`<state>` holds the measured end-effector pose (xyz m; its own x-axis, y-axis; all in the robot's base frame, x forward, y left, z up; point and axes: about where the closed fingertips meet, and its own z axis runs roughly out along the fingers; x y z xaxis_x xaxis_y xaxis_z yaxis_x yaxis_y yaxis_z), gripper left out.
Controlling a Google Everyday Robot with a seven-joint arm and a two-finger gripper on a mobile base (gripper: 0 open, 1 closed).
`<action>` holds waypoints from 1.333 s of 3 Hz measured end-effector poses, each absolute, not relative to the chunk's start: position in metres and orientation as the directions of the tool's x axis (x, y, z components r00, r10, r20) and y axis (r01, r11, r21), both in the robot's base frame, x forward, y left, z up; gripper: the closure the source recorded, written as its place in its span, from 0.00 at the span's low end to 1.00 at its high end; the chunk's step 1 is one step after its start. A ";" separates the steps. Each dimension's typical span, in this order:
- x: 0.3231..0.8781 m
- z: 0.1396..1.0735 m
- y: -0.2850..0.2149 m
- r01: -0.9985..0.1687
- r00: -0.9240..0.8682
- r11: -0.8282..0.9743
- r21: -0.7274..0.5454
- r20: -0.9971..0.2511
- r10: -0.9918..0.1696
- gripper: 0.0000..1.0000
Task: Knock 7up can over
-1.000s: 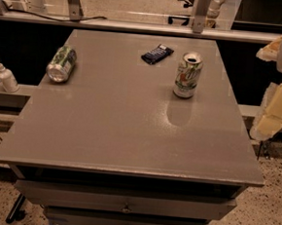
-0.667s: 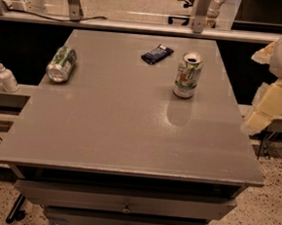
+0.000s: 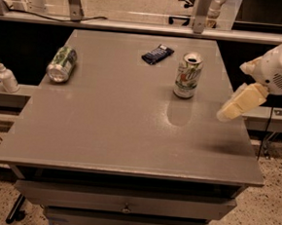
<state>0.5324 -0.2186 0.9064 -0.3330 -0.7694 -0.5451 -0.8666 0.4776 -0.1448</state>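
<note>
The 7up can [image 3: 188, 75] stands upright on the grey table [image 3: 125, 132], right of centre toward the back. It has a whitish-silver body with light green patches and a silver top. My gripper [image 3: 229, 110] comes in from the right edge of the view, cream coloured, hanging over the table's right edge. It is to the right of the can and a little nearer the front, apart from it.
A darker green patterned can [image 3: 62, 64] lies on its side at the table's left edge. A dark blue packet [image 3: 157, 53] lies at the back centre. A white pump bottle [image 3: 6, 76] stands on a ledge to the left. Drawers sit under the table's front edge.
My gripper has moved left, from beside the table's right edge to over it, closer to the 7up can. The cans and packet have not moved.
</note>
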 end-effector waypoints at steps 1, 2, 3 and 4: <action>0.560 0.880 -0.201 -0.843 -0.362 0.536 -0.049 -0.686 -0.632 0.00; 0.580 0.869 -0.176 -0.837 -0.351 0.547 0.027 -0.792 -0.499 0.00; 0.588 0.872 -0.145 -0.852 -0.319 0.517 0.079 -0.861 -0.395 0.00; 0.582 0.885 -0.107 -0.886 -0.275 0.451 0.111 -0.907 -0.318 0.00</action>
